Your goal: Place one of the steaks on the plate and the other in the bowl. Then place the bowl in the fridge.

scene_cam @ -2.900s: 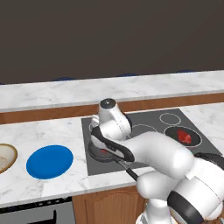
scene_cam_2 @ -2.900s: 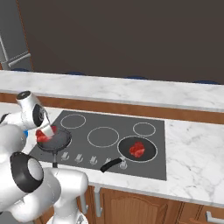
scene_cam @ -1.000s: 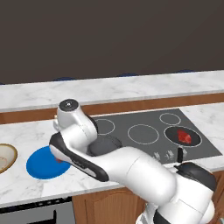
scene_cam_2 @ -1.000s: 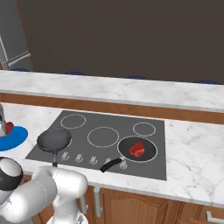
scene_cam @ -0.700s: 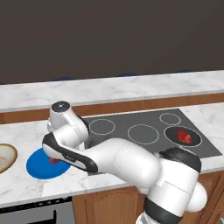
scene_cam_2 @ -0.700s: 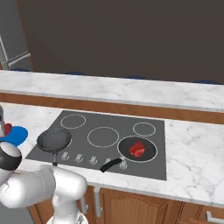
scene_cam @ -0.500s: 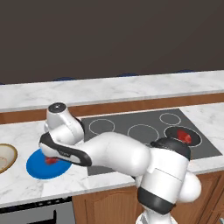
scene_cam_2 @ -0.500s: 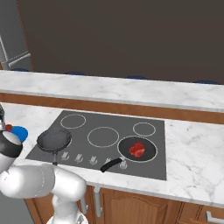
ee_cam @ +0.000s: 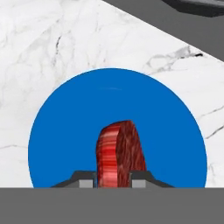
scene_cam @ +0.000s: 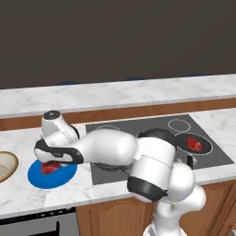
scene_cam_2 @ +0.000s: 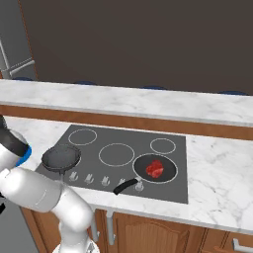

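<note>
While the arm has swung from the hob to the left part of the bench, the gripper now sits low over the plate, jaws closed on one steak held edgewise above the blue centre. Item one: this steak, carried over from the small dark pan at the hob's front left corner, now empty; release not yet made. Item two: second steak, lying in the larger pan toward the hob's right end, untouched. Item three: bowl, at the bench's left edge beside the plate, empty. Judgement: plate delivery nearly complete; bowl loading and fridge transfer outstanding.
</note>
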Robot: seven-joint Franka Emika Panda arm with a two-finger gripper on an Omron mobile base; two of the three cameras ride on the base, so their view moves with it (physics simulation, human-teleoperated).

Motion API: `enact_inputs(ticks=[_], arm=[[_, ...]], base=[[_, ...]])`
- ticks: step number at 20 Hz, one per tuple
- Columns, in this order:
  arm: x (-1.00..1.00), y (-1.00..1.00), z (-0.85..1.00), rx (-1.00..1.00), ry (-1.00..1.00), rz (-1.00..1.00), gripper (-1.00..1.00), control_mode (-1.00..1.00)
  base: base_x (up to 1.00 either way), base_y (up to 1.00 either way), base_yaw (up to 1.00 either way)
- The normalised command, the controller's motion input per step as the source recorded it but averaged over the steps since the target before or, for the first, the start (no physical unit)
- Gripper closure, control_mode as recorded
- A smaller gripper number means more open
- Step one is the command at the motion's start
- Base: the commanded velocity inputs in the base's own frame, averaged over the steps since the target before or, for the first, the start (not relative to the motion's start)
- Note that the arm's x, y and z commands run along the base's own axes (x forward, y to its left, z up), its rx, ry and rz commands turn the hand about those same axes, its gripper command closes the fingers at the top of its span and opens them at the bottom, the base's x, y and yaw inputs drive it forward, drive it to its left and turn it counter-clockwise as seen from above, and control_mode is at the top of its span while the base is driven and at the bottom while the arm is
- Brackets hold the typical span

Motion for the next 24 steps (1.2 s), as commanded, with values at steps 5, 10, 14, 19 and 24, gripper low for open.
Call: enact_inputs(ticks=[5, 10, 14, 19, 24], arm=[[0.00, 0.01, 0.00, 0.00, 0.00, -0.08, -1.00, -1.00], [-0.17, -0.12, 0.07, 0.00, 0.00, -0.09, -1.00, -1.00], [-0.66, -0.78, 0.21, 0.01, -0.02, -0.09, -1.00, -1.00], [-0.65, -1.00, 0.01, 0.03, 0.00, -0.12, -1.00, -1.00], [-0.57, -1.00, 0.00, 0.03, 0.03, -0.21, -1.00, -1.00]], base=[[0.00, 0.00, 0.00], [0.00, 0.00, 0.00], [0.00, 0.00, 0.00], [0.00, 0.00, 0.00], [0.00, 0.00, 0.00]])
